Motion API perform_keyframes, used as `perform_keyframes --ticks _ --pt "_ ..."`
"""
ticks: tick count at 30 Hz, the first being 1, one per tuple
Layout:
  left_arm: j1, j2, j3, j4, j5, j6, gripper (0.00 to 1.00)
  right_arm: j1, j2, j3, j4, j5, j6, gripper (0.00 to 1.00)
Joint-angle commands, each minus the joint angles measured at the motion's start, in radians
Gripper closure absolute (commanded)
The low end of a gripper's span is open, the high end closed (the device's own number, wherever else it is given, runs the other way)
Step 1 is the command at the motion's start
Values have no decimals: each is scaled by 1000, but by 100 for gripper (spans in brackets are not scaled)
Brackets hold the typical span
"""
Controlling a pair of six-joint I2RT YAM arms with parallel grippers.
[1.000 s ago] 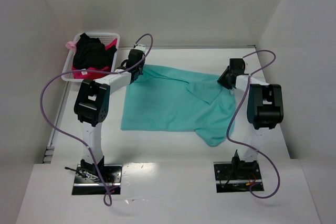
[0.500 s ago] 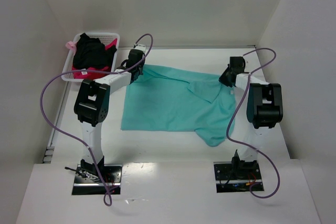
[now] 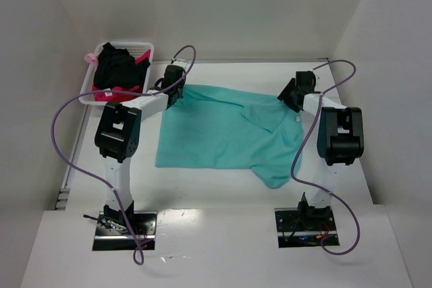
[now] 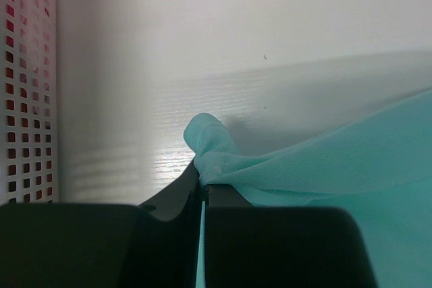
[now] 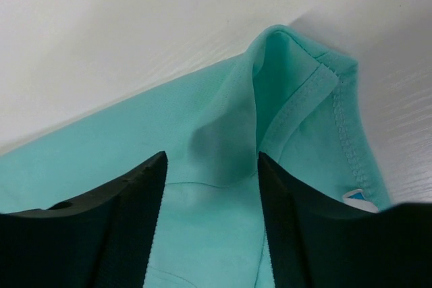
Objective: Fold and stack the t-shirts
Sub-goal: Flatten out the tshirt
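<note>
A teal t-shirt (image 3: 223,133) lies spread on the white table, partly folded, with a sleeve hanging toward the near right. My left gripper (image 3: 177,92) is shut on the shirt's far left corner; in the left wrist view a bunched tip of teal cloth (image 4: 209,143) sticks out between the closed fingers (image 4: 172,197). My right gripper (image 3: 289,96) is open over the shirt's far right corner. In the right wrist view its fingers (image 5: 128,197) stand apart above a raised fold of the teal cloth (image 5: 223,139), beside a stitched hem and a label.
A white perforated basket (image 3: 142,50) at the far left holds black and pink garments (image 3: 116,72); its wall shows in the left wrist view (image 4: 27,92). White walls close in the table at the back and both sides. Purple cables loop from both arms.
My right gripper has shifted slightly left and farther back over the shirt's far right corner. My left gripper and the shirt have barely moved.
</note>
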State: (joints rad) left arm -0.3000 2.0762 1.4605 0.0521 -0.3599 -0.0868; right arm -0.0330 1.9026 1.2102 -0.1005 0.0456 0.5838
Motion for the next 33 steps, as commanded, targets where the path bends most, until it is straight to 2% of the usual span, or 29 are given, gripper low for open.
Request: perform_keyframes --ticks 1,12,18,25,33 --pt "10 -51 -2 35 16 -27 100 -7 -46 -4 -25 20 -1 36" --pt "10 -61 -11 35 16 -27 100 -7 -66 -64 -21 10 -10 35" --pt "10 -61 -20 35 16 -27 100 -7 -33 -31 -11 0 -10 40" --pt "10 -61 -20 35 16 -27 100 2 -13 0 -11 -9 -10 51" --pt "10 -61 -20 35 16 -27 100 12 9 9 -2 -9 -10 53"
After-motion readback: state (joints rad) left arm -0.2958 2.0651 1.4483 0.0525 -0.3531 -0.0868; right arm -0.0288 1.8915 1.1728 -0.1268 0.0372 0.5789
